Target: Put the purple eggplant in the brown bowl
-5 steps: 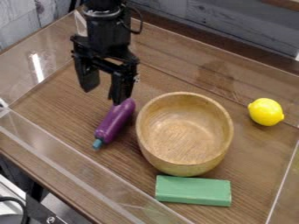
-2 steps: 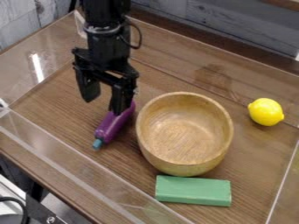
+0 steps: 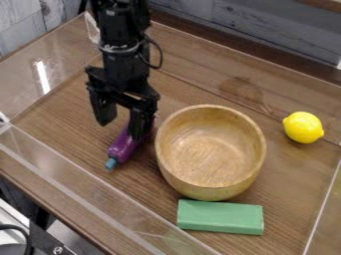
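Camera view: gripper (image 3: 120, 118) points down with jaws spread wide, holding nothing. The purple eggplant (image 3: 126, 144) lies partly beneath the right-hand finger, beside the brown bowl (image 3: 210, 149), stem toward the viewer, long axis running diagonally away.

1 fixed camera, raised, angled down across the table (image 3: 54, 90), fairly near, facing the arm (image 3: 118, 30)

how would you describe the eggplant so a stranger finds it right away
Find the big wooden bowl mid-table. Against its left side, under the open gripper, lies the eggplant. It is the only purple thing, glossy with a teal tip, unlike the yellow lemon and green block.
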`<state>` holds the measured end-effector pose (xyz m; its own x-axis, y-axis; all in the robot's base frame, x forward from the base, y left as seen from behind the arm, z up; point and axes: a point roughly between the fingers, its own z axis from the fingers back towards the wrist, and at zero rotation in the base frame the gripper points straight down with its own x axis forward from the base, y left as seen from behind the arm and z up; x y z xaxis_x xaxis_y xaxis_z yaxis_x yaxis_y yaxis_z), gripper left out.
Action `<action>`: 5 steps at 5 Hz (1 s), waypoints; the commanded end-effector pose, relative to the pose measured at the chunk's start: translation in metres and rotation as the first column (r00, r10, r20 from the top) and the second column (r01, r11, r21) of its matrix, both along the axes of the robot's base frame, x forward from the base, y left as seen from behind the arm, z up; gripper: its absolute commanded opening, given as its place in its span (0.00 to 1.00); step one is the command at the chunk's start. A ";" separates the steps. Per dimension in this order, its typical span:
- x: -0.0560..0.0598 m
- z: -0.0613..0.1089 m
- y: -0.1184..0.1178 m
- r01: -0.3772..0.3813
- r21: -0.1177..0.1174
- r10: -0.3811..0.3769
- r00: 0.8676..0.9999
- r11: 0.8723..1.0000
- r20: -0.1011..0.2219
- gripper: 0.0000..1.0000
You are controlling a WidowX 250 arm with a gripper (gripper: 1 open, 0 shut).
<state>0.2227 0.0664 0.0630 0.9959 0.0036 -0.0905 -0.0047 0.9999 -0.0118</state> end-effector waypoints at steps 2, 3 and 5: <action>0.007 -0.005 0.001 -0.009 0.008 0.009 1.000 1.000 0.030 1.00; 0.008 -0.009 0.000 -0.013 0.006 0.013 0.999 1.000 0.030 1.00; 0.011 -0.017 0.000 -0.019 0.006 0.019 0.999 1.000 0.032 1.00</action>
